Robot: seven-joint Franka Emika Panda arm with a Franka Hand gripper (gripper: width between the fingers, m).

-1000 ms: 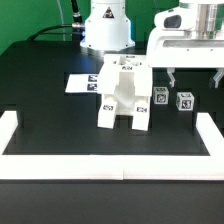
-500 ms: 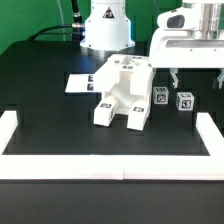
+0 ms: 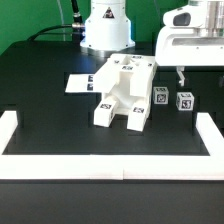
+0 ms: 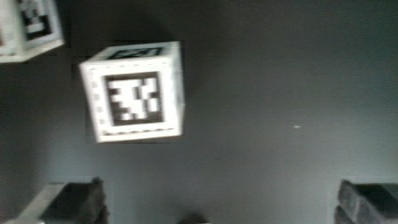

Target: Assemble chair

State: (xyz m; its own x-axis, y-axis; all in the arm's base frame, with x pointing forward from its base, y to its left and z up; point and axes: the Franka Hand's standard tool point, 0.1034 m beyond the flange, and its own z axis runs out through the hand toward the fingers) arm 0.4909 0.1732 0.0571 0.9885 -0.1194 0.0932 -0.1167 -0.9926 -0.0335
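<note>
At the exterior view's left, the low white border rail (image 3: 8, 135) turns a corner and runs along the front of the black table (image 3: 50, 115). Farther back the marker board (image 3: 78, 83) lies flat, and its right end is hidden behind the chair.

The chair (image 3: 122, 92) stands near the middle of the table. It is a blocky white piece already joined together, with small tags on its top and sides and two stubby feet toward the front. Behind it rises the robot's white base (image 3: 107, 25).

Just beside the chair's right side stands the first block (image 3: 160, 97), small and white, with a tag on its front face. A little farther right, apart from it, stands the second block (image 3: 185, 101), tagged the same way.

Above and behind these two hangs the gripper (image 3: 200, 76), at the exterior view's upper right. One finger (image 3: 180, 76) points down over the table, touching neither block.

The wrist view shows both blocks on the dark table, one whole and one cut off by the picture's edge. I cannot tell which is which. The two dark fingers (image 4: 71, 203) stand far apart with only bare table between them. The gripper (image 4: 217, 205) is spread wide and carries nothing.
</note>
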